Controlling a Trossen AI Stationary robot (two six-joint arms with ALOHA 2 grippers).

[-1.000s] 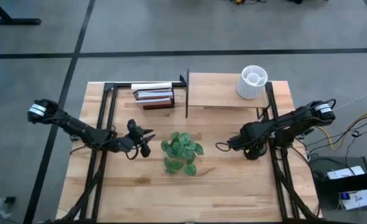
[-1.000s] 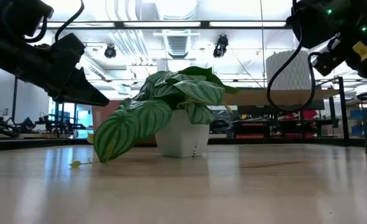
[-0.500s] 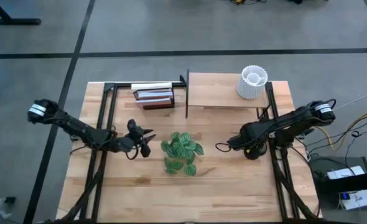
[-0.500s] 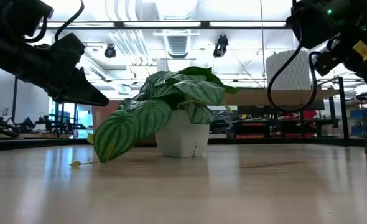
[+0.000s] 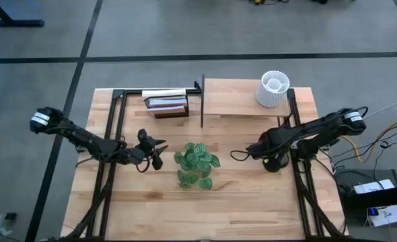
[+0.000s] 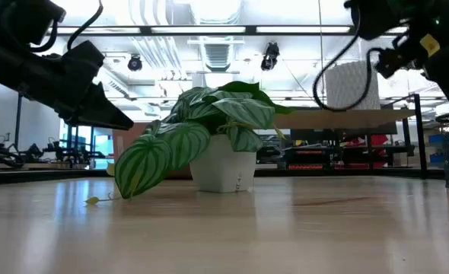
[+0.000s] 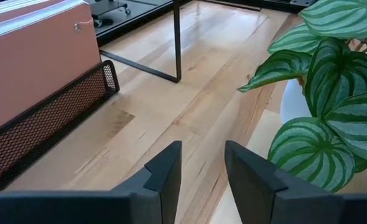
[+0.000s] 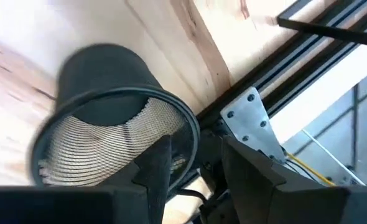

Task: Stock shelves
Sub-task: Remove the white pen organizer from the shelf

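The shelves (image 5: 245,97) stand at the far edge of the table (image 5: 252,208), on its right half. The pale board carries only a white vase (image 5: 273,88) near its right end. Beside the shelves, on the far left, a mesh rack (image 5: 166,105) holds some books.

In front of the shelves, near the middle of the table, stands a plant (image 5: 197,163) in a white pot. Left of it hangs the left gripper (image 5: 155,153), empty, with its fingers a little apart. The leaves come close to it, so a push forward could catch a leaf and tip the pot.

The right gripper (image 5: 241,155) hangs right of the plant, empty, with a narrow gap between its fingers. Its wrist view shows a dark mesh cup (image 8: 112,134) just below. The cup's wall is thin and round. I think a grasp on the rim alone could slip or tilt the cup. The shelf frame is also near this arm, and a lift toward the board could strike it or the vase.
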